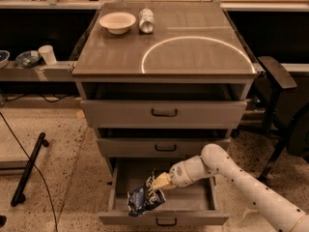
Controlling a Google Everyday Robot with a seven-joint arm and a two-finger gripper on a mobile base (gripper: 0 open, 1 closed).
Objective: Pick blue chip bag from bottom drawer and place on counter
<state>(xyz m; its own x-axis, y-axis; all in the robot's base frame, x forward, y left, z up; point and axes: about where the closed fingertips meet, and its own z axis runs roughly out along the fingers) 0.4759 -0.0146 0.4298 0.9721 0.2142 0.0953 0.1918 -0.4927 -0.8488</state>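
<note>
The blue chip bag (145, 197) is a crinkled dark-blue foil bag with white lettering. It hangs from my gripper (161, 181) inside the open bottom drawer (164, 218), over its left half. The gripper is shut on the bag's top edge and the bag dangles to the lower left, near the drawer's front panel. My white arm (241, 178) reaches in from the right. The counter (193, 47), a glossy grey-brown cabinet top with a bright ring reflection, is above the three drawers.
A white bowl (117, 21) and a silver can (146, 20) stand at the counter's back left. The two upper drawers (164, 112) are slightly open. A pale workbench with cups (47, 54) is at the left. A black chair (275, 81) stands at the right. A black bar (29, 168) lies on the floor.
</note>
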